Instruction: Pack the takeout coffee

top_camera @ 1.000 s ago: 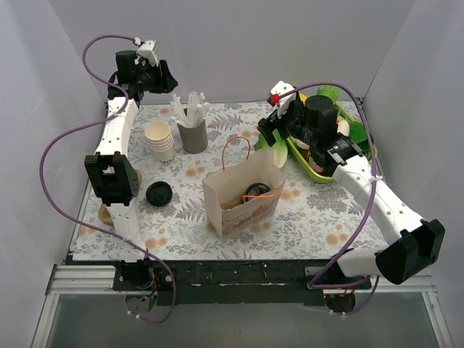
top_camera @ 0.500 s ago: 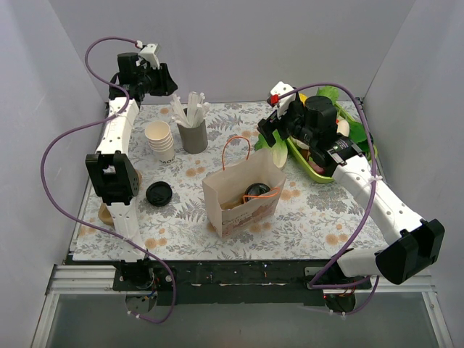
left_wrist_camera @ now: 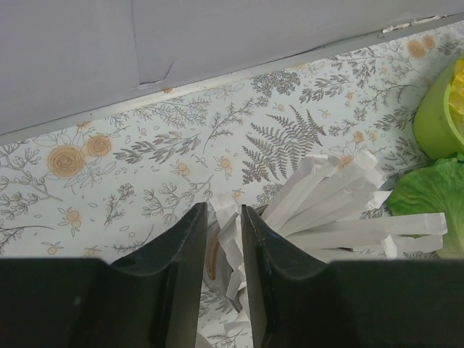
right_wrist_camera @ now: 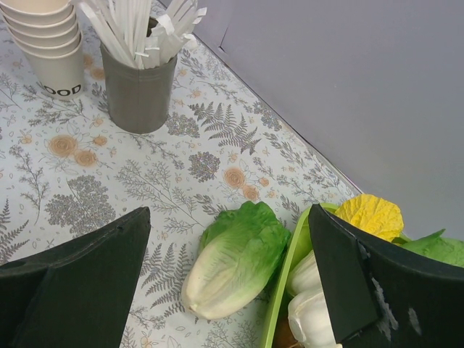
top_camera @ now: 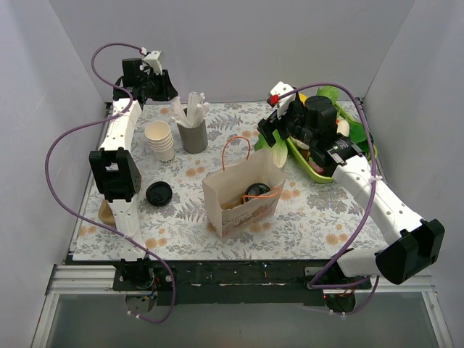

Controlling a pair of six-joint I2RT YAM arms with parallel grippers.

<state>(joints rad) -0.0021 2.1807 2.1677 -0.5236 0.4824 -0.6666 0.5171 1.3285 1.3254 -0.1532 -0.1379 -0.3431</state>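
The takeout coffee is sitting inside the white paper bag at mid-bench, with only its round black lid showing. A loose black lid is lying at the bag's 9 o'clock. Stacked cream cups reading "OOD" and a grey holder of white wrapped sticks are standing at its 11. The left gripper is hanging above that holder, jaws a slit apart, grasping nothing. The right gripper is gaping wide, released, over a green lettuce beside the lime-green tray at 2 o'clock.

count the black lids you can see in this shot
2. One loose lid lies on the table, left of the paper bag. The other tops the coffee cup inside that bag. More could be hidden deeper in the bag.
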